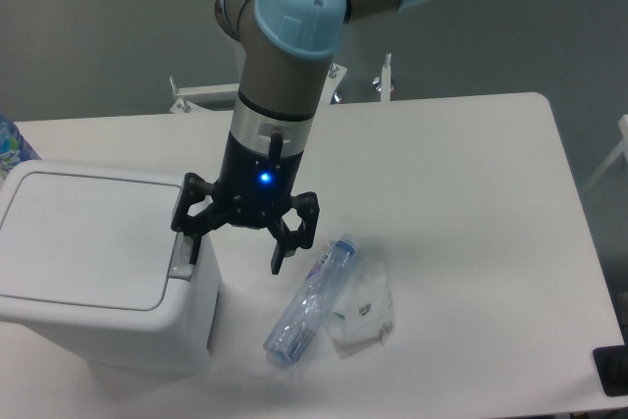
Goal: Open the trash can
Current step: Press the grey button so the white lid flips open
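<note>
While my arm reaches down from the far side of the white bench (471,174), my hand (235,249) hangs over the bench's left half with its two black fingers spread wide and nothing between them. A blue light glows on the hand's body, just above the fingers.

The trash can (93,242) stands at the near left corner of the bench: a large white boxy bin with rounded corners. Its flat lid lies closed. On the can's right edge sits a small grey push-button latch (182,264).

My left finger (188,228) hangs directly over that right edge, its tip at the latch; from this view I cannot tell whether it touches the latch or hovers just above. My right finger (285,247) points down over bare bench, to the right of the can and clear of it.

Just right of my right finger, a clear plastic bottle (312,303) lies on its side on the bench, running diagonally from far right to near left. A crumpled clear wrapper (365,313) lies against the bottle's right side.

At the far left edge, behind the can, a blue patterned object (12,147) shows only partly. A dark object (613,372) sits cut off at the near right corner.
</note>
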Motion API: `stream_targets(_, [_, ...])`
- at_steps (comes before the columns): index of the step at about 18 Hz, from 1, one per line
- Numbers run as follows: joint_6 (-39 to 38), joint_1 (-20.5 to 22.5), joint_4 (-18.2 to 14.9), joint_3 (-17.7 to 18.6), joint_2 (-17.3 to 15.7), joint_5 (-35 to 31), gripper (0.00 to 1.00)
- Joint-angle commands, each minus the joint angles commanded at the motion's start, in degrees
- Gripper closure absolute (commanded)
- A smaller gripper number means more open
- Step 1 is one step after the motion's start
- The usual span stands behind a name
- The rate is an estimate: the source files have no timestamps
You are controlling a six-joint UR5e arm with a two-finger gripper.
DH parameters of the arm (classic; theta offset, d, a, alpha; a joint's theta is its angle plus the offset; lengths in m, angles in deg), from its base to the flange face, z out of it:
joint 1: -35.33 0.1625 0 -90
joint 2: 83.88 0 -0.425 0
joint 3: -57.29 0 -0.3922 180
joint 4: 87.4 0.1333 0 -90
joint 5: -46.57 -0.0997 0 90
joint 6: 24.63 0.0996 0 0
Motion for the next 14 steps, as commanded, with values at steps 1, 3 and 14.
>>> stream_targets(1, [-0.1, -0.1, 0.0, 0.0, 0.1, 0.0, 0.0])
stream_targets(3, [-0.4, -0.1, -0.1, -0.1, 0.1, 0.0, 0.0])
stream_targets(14, [0.2, 1.0, 3.2, -1.0, 0.6, -6.7, 0.0])
